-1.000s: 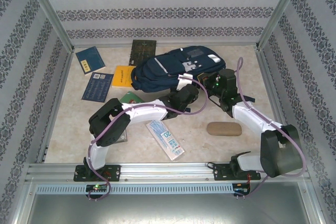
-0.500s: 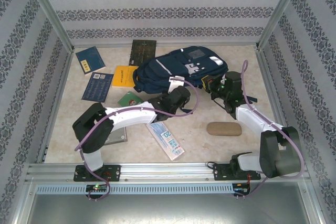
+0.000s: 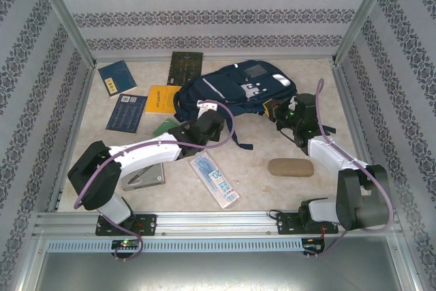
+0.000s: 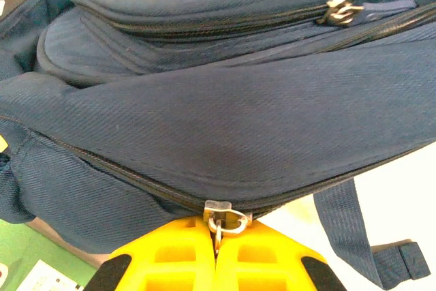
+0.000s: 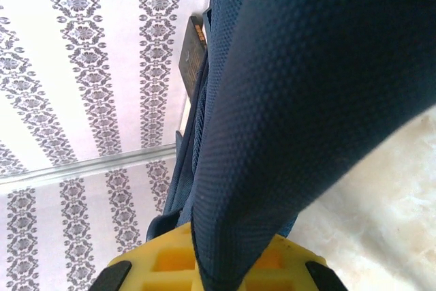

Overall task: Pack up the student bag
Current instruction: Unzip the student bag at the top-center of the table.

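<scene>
Closest to you, a white-and-blue packet lies at an angle between the two arm bases. A tan oval case sits off to its right, and a flat grey thing is partly tucked under your left arm.

A bit further in, your left gripper has its yellow fingers pressed together on a zipper pull. That's on the long zipper along the near side of the student bag. A green book pokes out just beside that wrist.

Your right gripper is over at the bag's right end, pinching a fold of navy fabric. In the right wrist view the cloth comes straight up out of the fingers. I can't tell if it's a strap or the bag body.

The bag itself lies flat in the middle-to-far part of the table, white stripe up and grey-white patches toward the right. A dark strap trails toward you.

Left of the bag are an orange book right next to it, a navy book, and a blue book further back. A dark board sits at the far edge, touching the bag's corner.
</scene>
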Controlling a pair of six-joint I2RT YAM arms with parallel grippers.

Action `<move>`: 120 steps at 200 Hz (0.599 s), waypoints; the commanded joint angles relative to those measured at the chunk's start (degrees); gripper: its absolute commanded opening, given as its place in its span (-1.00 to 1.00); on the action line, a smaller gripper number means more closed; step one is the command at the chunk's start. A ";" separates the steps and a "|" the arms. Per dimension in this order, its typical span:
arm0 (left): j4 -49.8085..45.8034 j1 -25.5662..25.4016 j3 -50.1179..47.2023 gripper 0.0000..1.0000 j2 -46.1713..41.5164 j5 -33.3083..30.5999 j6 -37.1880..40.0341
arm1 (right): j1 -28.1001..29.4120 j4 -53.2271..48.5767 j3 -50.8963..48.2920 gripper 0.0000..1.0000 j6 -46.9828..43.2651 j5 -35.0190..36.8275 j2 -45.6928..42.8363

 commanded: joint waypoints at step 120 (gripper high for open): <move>-5.86 13.51 -3.27 -1.00 -1.22 29.15 8.22 | -8.41 -3.92 3.53 -1.00 -16.16 1.01 5.28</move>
